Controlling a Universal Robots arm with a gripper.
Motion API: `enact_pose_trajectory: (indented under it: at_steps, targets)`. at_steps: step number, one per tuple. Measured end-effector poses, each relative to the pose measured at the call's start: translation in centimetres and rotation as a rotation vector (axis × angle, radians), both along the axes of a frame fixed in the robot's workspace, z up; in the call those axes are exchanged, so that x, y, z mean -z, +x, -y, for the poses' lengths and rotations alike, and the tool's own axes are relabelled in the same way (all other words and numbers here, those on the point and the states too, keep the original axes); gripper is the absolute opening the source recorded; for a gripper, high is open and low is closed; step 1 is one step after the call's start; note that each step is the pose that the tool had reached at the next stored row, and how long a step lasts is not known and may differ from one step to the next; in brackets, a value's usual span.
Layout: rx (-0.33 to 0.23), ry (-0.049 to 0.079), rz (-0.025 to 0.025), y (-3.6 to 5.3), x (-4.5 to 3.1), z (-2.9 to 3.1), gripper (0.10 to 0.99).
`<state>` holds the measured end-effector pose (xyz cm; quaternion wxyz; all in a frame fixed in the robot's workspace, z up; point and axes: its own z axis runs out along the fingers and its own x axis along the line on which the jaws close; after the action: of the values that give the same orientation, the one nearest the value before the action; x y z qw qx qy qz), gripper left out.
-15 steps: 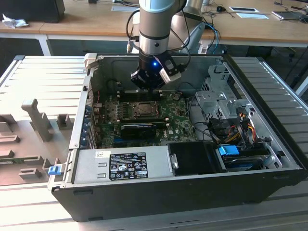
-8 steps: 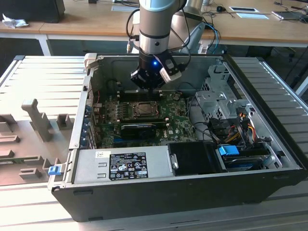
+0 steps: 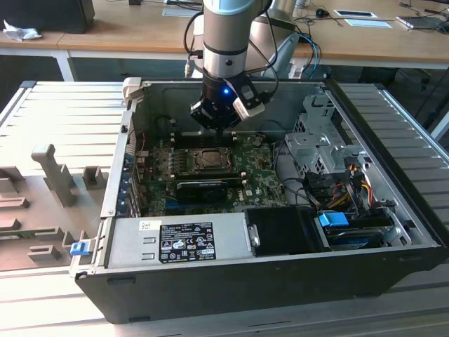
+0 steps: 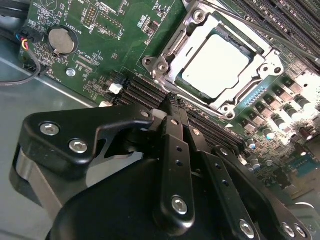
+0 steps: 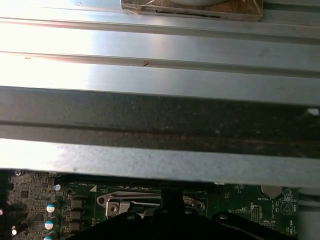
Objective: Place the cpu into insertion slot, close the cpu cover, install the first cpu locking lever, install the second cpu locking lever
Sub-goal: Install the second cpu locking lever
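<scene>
Exterior view: the arm's gripper (image 3: 219, 121) hangs inside the open computer case (image 3: 393, 232), just above the green motherboard (image 3: 259, 175) and close behind the insertion slot (image 3: 208, 161), on the side towards the case's rear wall. A long black card (image 3: 202, 188) lies just in front of the slot, and the power supply (image 3: 179, 239) sits along the case's near wall.

Second wrist view: the cpu (image 4: 216, 66) sits flat in the insertion slot, its silvery face showing through the window of the cpu cover (image 4: 176, 47), which lies down over it. The gripper's fingers (image 4: 176, 131) are drawn together with no gap between them and hold nothing; their tips stand just beside the slot's edge, over black memory slots (image 4: 142, 90). A coin cell battery (image 4: 62, 40) sits well apart on the board.

First wrist view: the case's metal wall (image 5: 160, 165) runs across above the motherboard, with the cover's metal frame (image 5: 125, 201) partly seen behind the gripper's dark body
</scene>
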<state>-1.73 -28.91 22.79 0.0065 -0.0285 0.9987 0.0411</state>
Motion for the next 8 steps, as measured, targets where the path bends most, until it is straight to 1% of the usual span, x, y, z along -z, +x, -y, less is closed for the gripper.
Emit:
enact_pose_trajectory:
  at_steps: [8]
  targets:
    - [0.001, 0.0, 0.0001, 0.01, -0.22, 0.0, 0.106]
